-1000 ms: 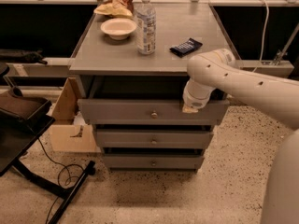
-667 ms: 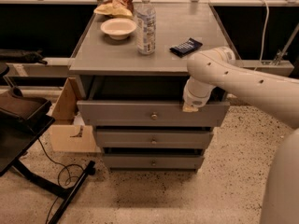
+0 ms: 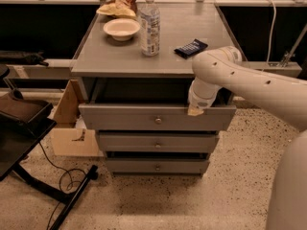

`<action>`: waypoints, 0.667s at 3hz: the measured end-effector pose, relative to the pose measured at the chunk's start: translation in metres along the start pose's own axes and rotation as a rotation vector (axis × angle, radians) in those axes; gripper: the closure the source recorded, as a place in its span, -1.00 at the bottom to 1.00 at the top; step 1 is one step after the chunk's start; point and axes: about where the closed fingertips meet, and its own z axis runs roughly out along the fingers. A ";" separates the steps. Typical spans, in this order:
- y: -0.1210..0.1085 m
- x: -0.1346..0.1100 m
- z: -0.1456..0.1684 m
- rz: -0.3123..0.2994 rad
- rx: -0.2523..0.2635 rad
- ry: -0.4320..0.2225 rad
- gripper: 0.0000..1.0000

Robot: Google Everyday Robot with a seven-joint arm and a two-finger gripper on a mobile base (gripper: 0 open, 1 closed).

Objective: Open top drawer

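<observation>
The top drawer (image 3: 120,117) is the tallest grey front of the cabinet, with a small round metal knob (image 3: 158,120) at its centre. It stands partly pulled out from under the cabinet top (image 3: 115,59), with a dark gap behind its front panel. My gripper (image 3: 195,110) is at the upper edge of the drawer front, right of the knob, at the end of my white arm (image 3: 249,83), which reaches in from the right. The drawer's inside is in shadow.
Two shorter grey drawers (image 3: 129,142) (image 3: 129,166) sit below. On the cabinet top are a water bottle (image 3: 150,24), a white bowl (image 3: 121,28), a chip bag (image 3: 120,1) and a dark packet (image 3: 190,48). A cardboard box (image 3: 67,123), black stand (image 3: 24,123) and floor cable (image 3: 67,178) are at left.
The top drawer front and my gripper on its upper edge have come slightly further out toward the camera. Nothing on the cabinet top has moved.
</observation>
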 end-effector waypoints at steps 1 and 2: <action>0.004 0.004 -0.005 -0.003 -0.008 0.005 1.00; 0.012 0.003 -0.014 -0.012 -0.026 -0.002 1.00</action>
